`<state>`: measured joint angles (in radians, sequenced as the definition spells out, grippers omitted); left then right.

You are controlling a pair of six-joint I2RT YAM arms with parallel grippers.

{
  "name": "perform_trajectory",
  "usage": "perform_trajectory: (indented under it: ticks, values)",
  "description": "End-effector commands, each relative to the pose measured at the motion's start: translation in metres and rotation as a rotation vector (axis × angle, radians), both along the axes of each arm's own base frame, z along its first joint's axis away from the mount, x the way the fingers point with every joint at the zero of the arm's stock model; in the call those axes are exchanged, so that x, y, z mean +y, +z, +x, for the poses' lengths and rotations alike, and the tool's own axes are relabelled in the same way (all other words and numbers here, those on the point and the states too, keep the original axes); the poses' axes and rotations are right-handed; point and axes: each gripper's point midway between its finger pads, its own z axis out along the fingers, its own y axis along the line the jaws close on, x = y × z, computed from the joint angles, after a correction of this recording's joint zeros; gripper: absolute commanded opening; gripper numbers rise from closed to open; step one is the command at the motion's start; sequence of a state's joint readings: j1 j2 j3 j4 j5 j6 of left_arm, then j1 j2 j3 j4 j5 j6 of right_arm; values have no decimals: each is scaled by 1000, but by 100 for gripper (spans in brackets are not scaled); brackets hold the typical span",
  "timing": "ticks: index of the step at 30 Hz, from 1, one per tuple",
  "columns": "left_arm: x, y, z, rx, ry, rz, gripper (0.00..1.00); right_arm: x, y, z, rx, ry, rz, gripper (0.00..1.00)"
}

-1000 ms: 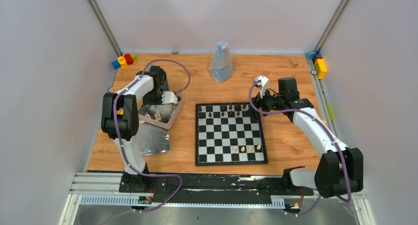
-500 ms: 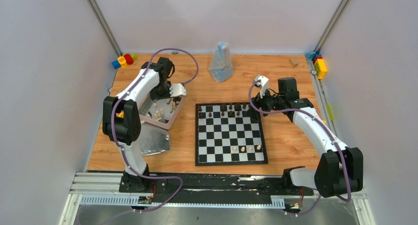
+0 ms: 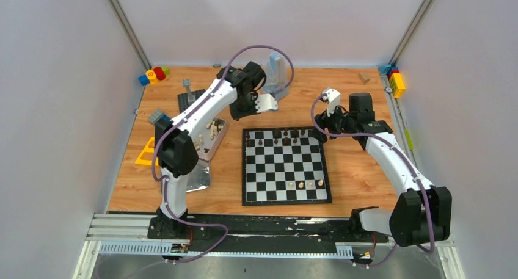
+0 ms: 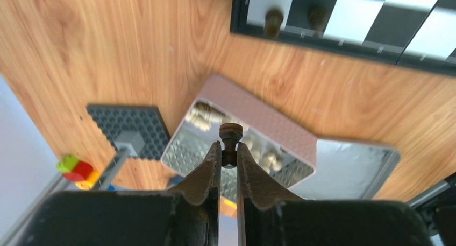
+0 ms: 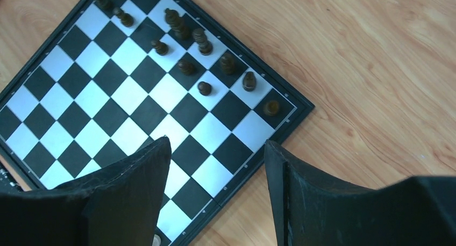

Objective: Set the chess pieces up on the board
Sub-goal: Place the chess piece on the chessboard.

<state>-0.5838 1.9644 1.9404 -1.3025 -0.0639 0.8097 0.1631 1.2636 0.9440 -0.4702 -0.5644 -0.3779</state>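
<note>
Carefully bring dark brown turned chess piece (image 4: 230, 132), pinched in narrowly closed left gripper (image 4: 228, 149) beyond eleven o'clock corner of black-and-white chessboard (image 3: 244, 169), toward four o'clock; set upright, centred on vacant far-row square, with right gripper (image 5: 216, 146) wide and empty.

Right end effector (image 5: 215, 145) spread wide, empty, above board (image 5: 129, 95) corner; dark pieces (image 5: 203, 41) clustered along one edge; wood table (image 5: 376, 68).
</note>
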Motion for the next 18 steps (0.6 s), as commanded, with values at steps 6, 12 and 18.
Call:
perform_trajectory:
  ticks: [6,12,18]
  values:
    - [-81,-26,-22,117,21,-25,11,-57,53,33,-140,-255,28,65]
    - [-114,-47,-31,138,-19,-11,11,-90,61,35,-153,-345,51,65]
    - [-132,-63,-40,153,-53,5,10,-92,60,35,-150,-347,57,65]
